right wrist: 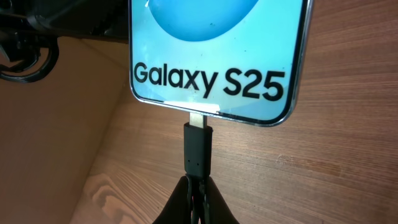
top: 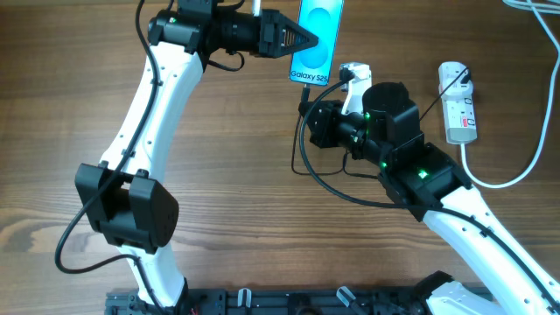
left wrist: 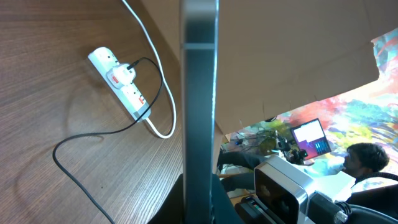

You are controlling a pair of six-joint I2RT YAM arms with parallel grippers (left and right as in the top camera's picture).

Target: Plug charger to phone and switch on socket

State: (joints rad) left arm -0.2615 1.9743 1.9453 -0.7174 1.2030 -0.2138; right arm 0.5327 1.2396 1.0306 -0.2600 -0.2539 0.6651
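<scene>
Right tool (right wrist: pixel 198 190) pinches charger (right wrist: pixel 198 149) tip-first at phone (right wrist: pixel 217 50) bottom edge.

wood tbl (top: pixel 236 131), cardboard wall (left wrist: pixel 292 50), bg monitor (left wrist: pixel 311 138)

Even bright light, soft shadows.

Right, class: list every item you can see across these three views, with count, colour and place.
table: one, brown wood, under everything.
phone: one, turquoise screen, top centre, overhead view.
socket: one, white, red marks, table's right side.
charger: one, black, tip at phone's bottom edge, cable runs to socket.
lead: one, thick white, trailing from socket.
person: one, dark-haired, beyond table, left wrist view.
left hand: one, black, shut on phone.
right hand: one, black, shut on charger tip.
</scene>
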